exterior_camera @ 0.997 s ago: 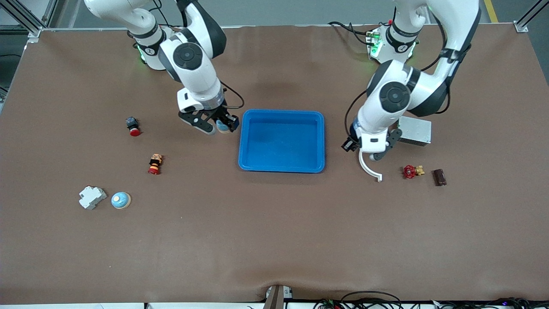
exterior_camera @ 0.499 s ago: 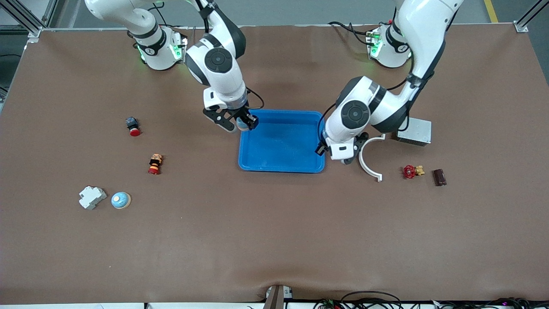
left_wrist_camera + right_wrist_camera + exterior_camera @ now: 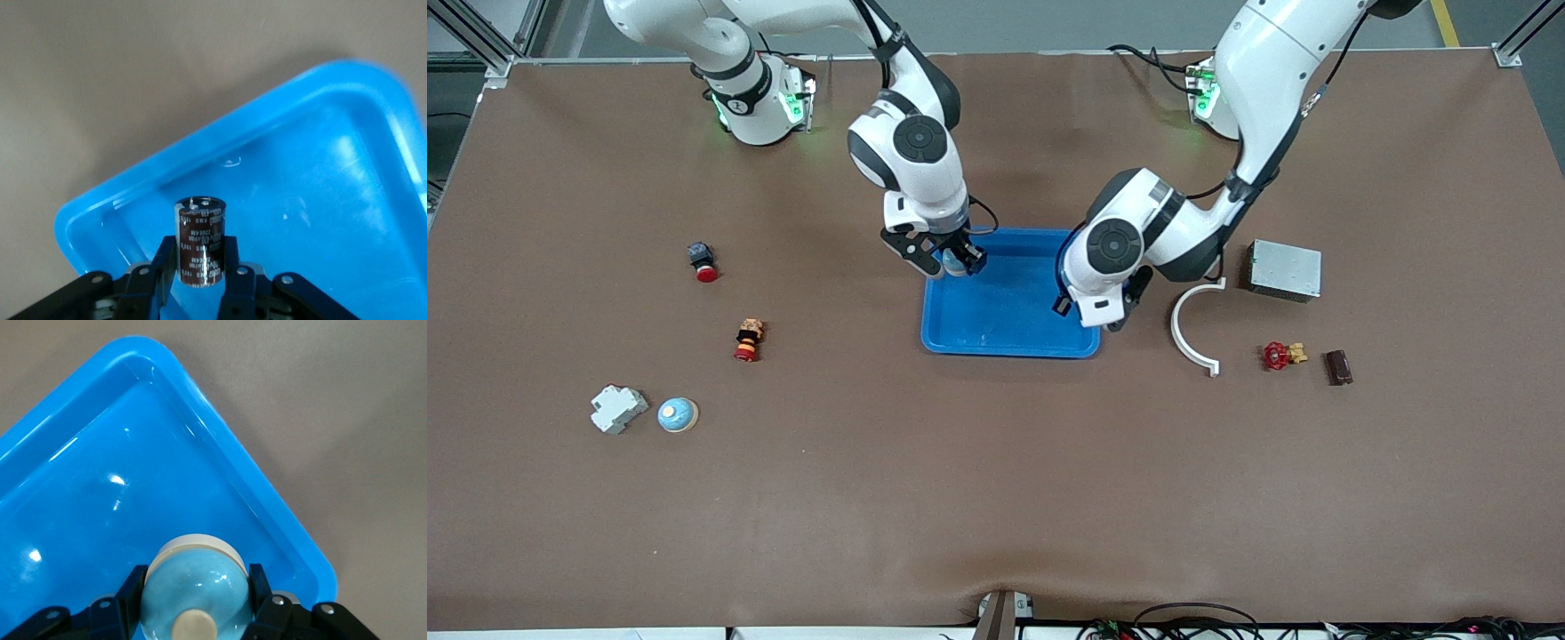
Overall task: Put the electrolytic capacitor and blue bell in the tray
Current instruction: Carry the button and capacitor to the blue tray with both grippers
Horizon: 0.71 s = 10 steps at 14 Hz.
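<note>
Both arms are moving in over the blue tray [image 3: 1009, 329]: the right gripper [image 3: 953, 260] is clamping the blue bell [image 3: 195, 589], the left gripper [image 3: 198, 277] is clamping the electrolytic capacitor [image 3: 199, 240], both ready for release.

table [image 3: 996, 498]: brown mat | on it: blue tray [image 3: 1009, 342], grey box [image 3: 1284, 269], white arc [image 3: 1190, 331], red valve [image 3: 1279, 356], brown block [image 3: 1337, 366], two red buttons [image 3: 703, 261], grey part [image 3: 617, 408], blue bell [image 3: 678, 414]

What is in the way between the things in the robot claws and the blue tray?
Nothing visible. The left claw holds the capacitor over the tray, and the right claw holds the blue bell over it too. Below each part is only bare tray floor.
</note>
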Available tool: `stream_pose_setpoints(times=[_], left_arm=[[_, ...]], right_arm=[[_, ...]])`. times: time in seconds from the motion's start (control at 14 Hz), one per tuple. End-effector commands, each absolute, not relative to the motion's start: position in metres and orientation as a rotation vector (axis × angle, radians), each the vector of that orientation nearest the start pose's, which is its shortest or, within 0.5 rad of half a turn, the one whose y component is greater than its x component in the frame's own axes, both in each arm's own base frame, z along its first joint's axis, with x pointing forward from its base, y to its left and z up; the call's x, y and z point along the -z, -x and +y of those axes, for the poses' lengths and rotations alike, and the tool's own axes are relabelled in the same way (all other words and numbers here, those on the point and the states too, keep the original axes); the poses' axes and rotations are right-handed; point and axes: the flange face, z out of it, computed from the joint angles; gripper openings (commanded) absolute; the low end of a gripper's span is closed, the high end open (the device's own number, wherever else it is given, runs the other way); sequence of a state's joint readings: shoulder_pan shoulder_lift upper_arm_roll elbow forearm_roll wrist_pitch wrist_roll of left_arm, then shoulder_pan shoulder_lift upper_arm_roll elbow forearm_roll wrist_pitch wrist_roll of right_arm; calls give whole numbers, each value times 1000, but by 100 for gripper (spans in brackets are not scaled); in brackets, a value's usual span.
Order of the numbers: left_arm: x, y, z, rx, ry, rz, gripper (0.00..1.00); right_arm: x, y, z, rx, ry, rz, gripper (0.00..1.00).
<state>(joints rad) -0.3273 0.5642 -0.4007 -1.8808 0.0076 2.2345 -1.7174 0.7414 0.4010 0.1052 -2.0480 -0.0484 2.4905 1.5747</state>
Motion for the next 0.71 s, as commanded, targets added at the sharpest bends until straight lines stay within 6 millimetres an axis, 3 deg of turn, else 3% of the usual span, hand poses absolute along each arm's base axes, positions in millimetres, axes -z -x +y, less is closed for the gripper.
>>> stream_pose_setpoints(times=[0.0, 0.21, 0.28, 0.36, 0.43, 0.5, 0.64], left_arm=[[-211, -467, -408, -380, 2620, -1491, 0], [-201, -462, -410, -393, 2609, -1478, 0], [-201, -462, -409, -392, 2606, -1483, 7], [-200, -463, -408, -393, 2601, -1485, 39], [-200, -464, -407, -394, 2601, -1486, 85], [-201, -463, -407, -383, 2606, -1475, 100], [-232, -474, -398, -298, 2624, -1452, 100]], right_arm=[[-234, -404, 470, 38, 2900, 1104, 0], [-217, -401, 482, 39, 2907, 1120, 0], [-212, -402, 484, 44, 2909, 1124, 0], [-206, -399, 485, 57, 2912, 1123, 0], [-199, -396, 488, 72, 2908, 1122, 0], [-194, -396, 488, 86, 2905, 1123, 0], [-187, -394, 488, 100, 2913, 1125, 0]])
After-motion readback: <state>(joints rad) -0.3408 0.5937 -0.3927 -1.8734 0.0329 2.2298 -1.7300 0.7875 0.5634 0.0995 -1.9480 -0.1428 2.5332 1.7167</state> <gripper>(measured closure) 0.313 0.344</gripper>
